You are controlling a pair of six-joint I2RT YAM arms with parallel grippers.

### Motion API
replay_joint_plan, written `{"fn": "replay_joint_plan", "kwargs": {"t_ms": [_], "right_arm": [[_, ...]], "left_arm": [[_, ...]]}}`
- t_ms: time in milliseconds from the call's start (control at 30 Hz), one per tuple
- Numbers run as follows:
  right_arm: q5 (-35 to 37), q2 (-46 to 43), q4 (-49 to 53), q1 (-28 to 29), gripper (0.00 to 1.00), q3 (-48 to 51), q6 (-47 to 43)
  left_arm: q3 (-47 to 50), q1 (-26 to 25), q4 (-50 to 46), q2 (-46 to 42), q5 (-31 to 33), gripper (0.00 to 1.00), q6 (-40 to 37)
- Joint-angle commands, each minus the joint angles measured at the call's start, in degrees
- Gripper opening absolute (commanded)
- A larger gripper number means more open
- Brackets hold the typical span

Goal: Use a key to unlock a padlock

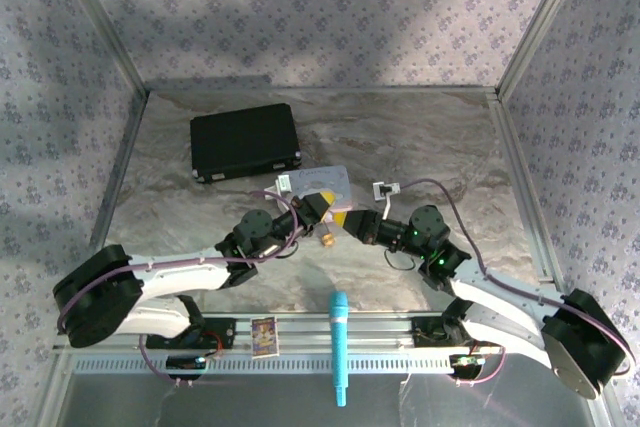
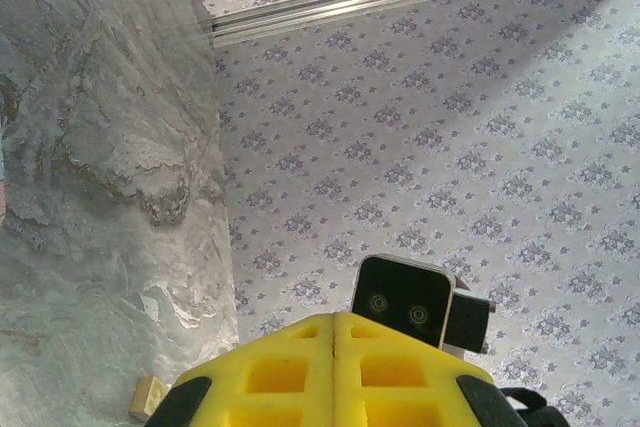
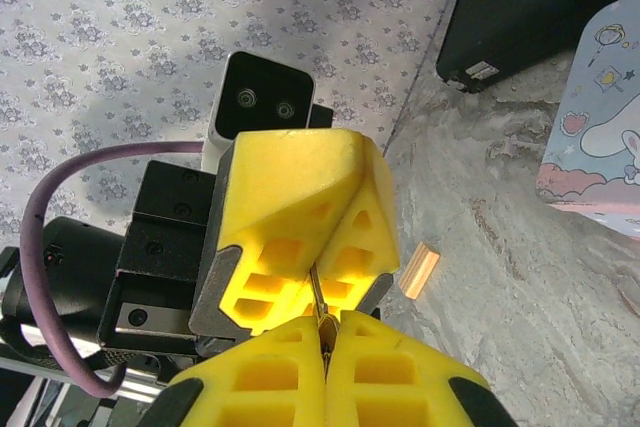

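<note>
Above the table's middle my left gripper point(image 1: 322, 209) and right gripper point(image 1: 352, 222) meet tip to tip. In the right wrist view my right gripper point(image 3: 323, 325) is shut on a thin metal stem. The stem point(image 3: 316, 287) runs from its fingers into the shut yellow fingers point(image 3: 290, 197) of the left gripper. I cannot tell whether that stem is the key. In the left wrist view the left gripper point(image 2: 333, 319) shows its fingers pressed together, with nothing visible between them.
The padlock lies on the table just below the grippers. A pastel tin point(image 1: 322, 183) sits behind them and a black case point(image 1: 245, 142) at the back left. A long teal object point(image 1: 340, 347) and a card point(image 1: 264, 334) rest on the front rail.
</note>
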State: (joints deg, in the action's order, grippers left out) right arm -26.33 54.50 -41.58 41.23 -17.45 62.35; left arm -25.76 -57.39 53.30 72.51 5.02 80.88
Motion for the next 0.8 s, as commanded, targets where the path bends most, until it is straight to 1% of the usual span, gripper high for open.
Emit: {"fn": "replay_joint_plan", "kwargs": {"t_ms": [0,33,67,100,133,233,300,367,433,500,567,667,767], "right_arm": [[0.5,-2.6,1.5,-0.7,0.0,-0.3,-1.9],[0.9,-3.1,3.8,-0.9,0.0,-0.5,-2.6],[1.1,-3.8,6.2,-1.1,0.0,-0.5,-3.3],[1.4,-4.2,8.1,-1.4,0.0,-0.7,-3.9],[1.7,-5.0,11.7,-1.9,0.0,-1.0,-4.8],[2.3,-6.8,19.4,-2.9,0.0,-1.6,-8.4],[3.8,-7.6,27.1,-3.1,0.0,-3.6,-11.8],[7.0,-7.8,36.2,-2.7,0.0,-6.1,-15.4],[9.8,-7.4,41.5,-2.6,0.0,-7.6,-17.0],[11.2,-6.7,43.7,-2.7,0.0,-7.8,-17.9],[11.7,-5.8,43.4,-2.6,0.0,-7.3,-17.8],[12.8,-3.6,43.9,-2.7,0.0,-6.7,-16.8],[12.8,-1.8,43.3,-2.6,0.0,-5.9,-16.5]], "left_arm": [[-0.9,0.4,-3.7,-1.2,1.9,0.17,-0.5],[-1.2,0.5,-7.1,-2.5,2.9,0.41,-2.1],[-1.8,0.8,-12.4,-4.3,4.3,0.7,-3.7],[-2.5,0.9,-17.4,-6.1,5.4,0.88,-5.1],[-4.0,1.0,-23.6,-8.1,6.6,1.0,-7.7],[-8.6,1.1,-41.0,-12.3,10.3,1.0,-12.6],[-9.6,1.1,-46.2,-13.4,11.1,1.0,-14.1],[-10.8,1.2,-51.3,-12.3,9.8,0.94,-15.6],[-12.9,1.2,-56.4,-9.5,8.2,0.9,-16.7],[-14.3,1.2,-58.9,-5.6,5.8,0.88,-17.9],[-14.6,0.9,-57.9,-2.0,4.2,0.83,-19.1],[-15.0,0.7,-56.5,2.9,3.8,0.78,-19.9],[-17.5,0.2,-57.2,7.5,3.7,0.75,-21.8]]}}
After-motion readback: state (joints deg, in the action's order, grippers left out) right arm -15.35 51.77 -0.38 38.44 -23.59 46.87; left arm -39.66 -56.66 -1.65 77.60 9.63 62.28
